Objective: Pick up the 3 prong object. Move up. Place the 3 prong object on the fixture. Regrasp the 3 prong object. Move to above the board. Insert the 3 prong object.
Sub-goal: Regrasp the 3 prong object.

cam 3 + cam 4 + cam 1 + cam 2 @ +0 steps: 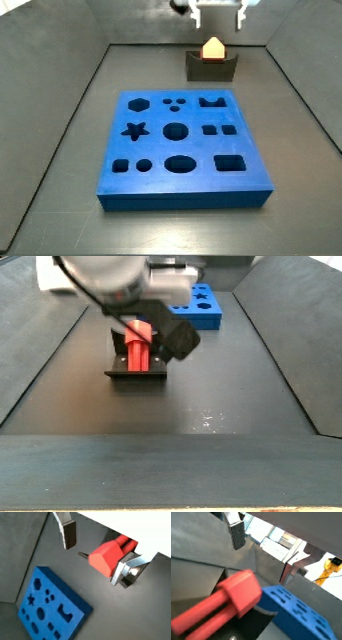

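Top center of a side view, gripper [217,12] hangs wide open above 3 prong object [214,47] resting in fixture [211,67]; regrasp looks next: descend, close.

My gripper [215,12] hangs spread above the small dark notched fixture [211,68], where the red-orange plastic peg [213,46] stands in the way. The large blue holed board [181,145] fills mid-floor; bare strips run alongside.

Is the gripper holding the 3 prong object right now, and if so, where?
Nothing is held. The gripper hangs open above the fixture, where the 3 prong object rests.
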You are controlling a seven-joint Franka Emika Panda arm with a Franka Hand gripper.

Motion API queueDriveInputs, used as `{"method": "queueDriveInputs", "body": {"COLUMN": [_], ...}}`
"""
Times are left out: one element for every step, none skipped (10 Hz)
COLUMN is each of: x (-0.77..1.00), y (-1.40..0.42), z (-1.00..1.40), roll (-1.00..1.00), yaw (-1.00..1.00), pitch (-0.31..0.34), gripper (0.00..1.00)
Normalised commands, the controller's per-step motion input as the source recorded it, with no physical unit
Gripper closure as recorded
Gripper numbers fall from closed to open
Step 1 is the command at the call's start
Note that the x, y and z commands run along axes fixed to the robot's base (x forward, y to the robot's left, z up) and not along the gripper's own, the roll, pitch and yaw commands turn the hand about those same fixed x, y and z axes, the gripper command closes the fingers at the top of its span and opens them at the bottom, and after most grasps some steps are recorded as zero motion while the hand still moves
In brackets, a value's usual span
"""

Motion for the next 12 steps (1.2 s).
{"method": "queueDriveInputs", "body": {"x": [-0.04, -0.03, -0.03, -0.09, -0.08, -0.10, -0.10, -0.07, -0.05, -0.03, -0.02, -0.03], "y": [0.01, 0.01, 0.01, -0.75, -0.73, -0.57, -0.47, -0.26, -0.09, -0.02, -0.02, -0.03], "z": [0.75, 0.52, 0.35, 0.61, 0.50, 0.31, 0.20, 0.08, 0.04, 0.02, 0.01, 0.01], "roll": [0.03, 0.04, 0.04, 1.00, 1.00, 1.00, 1.00, 1.00, 1.00, 1.00, 1.00, 1.00], "yaw": [0.02, 0.00, -0.01, 0.02, 0.02, 0.02, 0.02, 0.02, 0.02, 0.02, 0.02, 0.02], "pitch": [0.070, 0.085, 0.093, 0.069, 0.066, 0.054, 0.049, 0.044, 0.043, 0.044, 0.041, 0.037], "gripper": [0.00, 0.00, 0.00, 0.00, 0.00, 0.00, 0.00, 0.00, 0.00, 0.00, 0.00, 0.00]}}
